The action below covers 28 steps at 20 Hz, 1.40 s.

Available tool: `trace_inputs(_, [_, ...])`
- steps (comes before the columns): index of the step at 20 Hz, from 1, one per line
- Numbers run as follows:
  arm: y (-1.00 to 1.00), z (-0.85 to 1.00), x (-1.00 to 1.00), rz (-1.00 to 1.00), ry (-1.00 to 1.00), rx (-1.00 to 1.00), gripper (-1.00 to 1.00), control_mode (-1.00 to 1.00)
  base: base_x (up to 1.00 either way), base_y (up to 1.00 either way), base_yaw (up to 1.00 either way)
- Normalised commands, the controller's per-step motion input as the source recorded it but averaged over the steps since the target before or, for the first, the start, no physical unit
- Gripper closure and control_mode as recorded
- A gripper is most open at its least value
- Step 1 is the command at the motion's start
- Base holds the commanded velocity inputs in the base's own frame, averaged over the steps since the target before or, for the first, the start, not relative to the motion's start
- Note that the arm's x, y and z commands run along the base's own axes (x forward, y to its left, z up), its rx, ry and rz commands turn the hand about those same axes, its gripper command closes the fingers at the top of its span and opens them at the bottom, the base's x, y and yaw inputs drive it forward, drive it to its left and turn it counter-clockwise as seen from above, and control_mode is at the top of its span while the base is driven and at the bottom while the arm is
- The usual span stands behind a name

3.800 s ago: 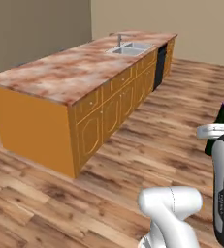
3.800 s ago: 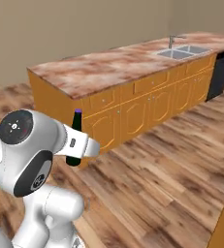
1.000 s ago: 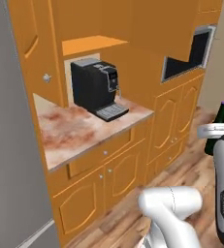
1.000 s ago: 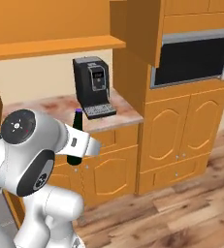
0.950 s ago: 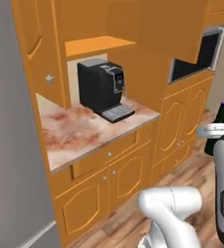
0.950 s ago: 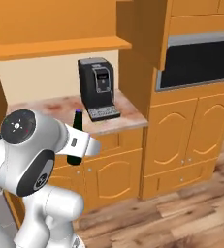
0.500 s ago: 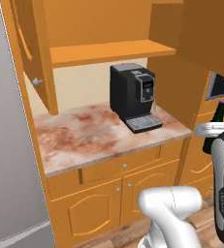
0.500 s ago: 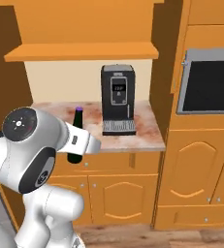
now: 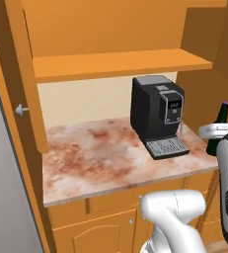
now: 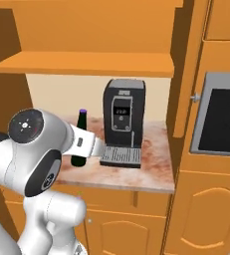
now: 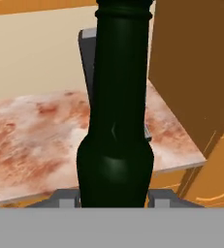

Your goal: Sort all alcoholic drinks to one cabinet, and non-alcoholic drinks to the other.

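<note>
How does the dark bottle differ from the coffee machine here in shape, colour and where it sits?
The dark green-black bottle is slim with a long neck and purple cap; the coffee machine is boxy, black and grey. The bottle is held upright in the pincer, off the counter; the machine stands on it, under the shelf. Both are dark and upright.

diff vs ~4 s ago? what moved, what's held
The base drove and turned: from the long kitchen island with the sink, it now faces a counter nook with a coffee machine, which slid to the right in the left base view over the last second. Nothing was grabbed or released. Unchanged: the gripper stays shut on the dark bottle, upright, purple cap up, arm tucked in the same pose.
</note>
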Motion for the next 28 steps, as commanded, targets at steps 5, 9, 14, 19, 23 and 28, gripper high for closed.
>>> trace_inputs(5, [0.00,0.00,0.00,0.00,0.00,0.00,1.00,1.00,0.23,0.04,0.26])
trace_inputs(9, [0.00,0.00,0.00,0.00,0.00,0.00,1.00,1.00,0.00,0.00,0.08])
trace_inputs(14, [0.00,0.00,0.00,0.00,0.00,0.00,1.00,1.00,0.00,0.00,0.15])
trace_inputs(19, [0.00,0.00,0.00,0.00,0.00,0.00,1.00,-1.00,0.00,0.00,0.02])
trace_inputs(23, [0.01,0.71,0.00,0.00,-0.17,-0.09,1.00,-1.00,0.00,0.00,0.00])
trace_inputs(28, [0.03,0.92,0.35,0.00,-0.18,-0.12,1.00,-1.00,0.00,0.00,0.00])
